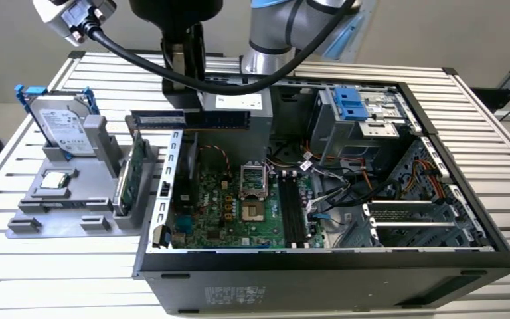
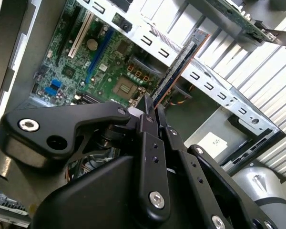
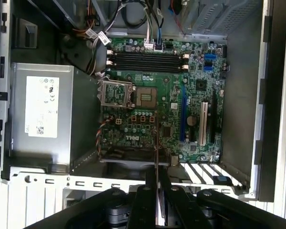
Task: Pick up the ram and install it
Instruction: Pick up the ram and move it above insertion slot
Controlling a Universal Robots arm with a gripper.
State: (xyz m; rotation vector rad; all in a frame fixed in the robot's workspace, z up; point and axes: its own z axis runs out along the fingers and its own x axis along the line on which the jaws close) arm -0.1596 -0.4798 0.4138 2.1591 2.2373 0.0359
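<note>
**Tool clamped on the ram, over the wall of the open case**

We see the arm (image 1: pixel 273 40) come down from the top of the exterior view, with its black tool (image 1: pixel 193 100) pointing straight down over the slotted metal wall of the case (image 1: pixel 326 266) on the exterior view's left. The case lies open on the slatted table (image 1: pixel 60 266). The tool is closed on the ram (image 1: pixel 162 120), a dark blue stick held level and on edge, clear of everything below it. In the second wrist view the ram (image 2: pixel 176 71) juts out past the fingertips (image 2: pixel 148 107) that pinch it. In the first wrist view it shows edge-on as a thin line (image 3: pixel 156 143) above the motherboard (image 3: pixel 167 129). The black slots (image 3: pixel 148 59) lie well apart from the ram, beyond the processor socket (image 3: pixel 147 98).
</note>
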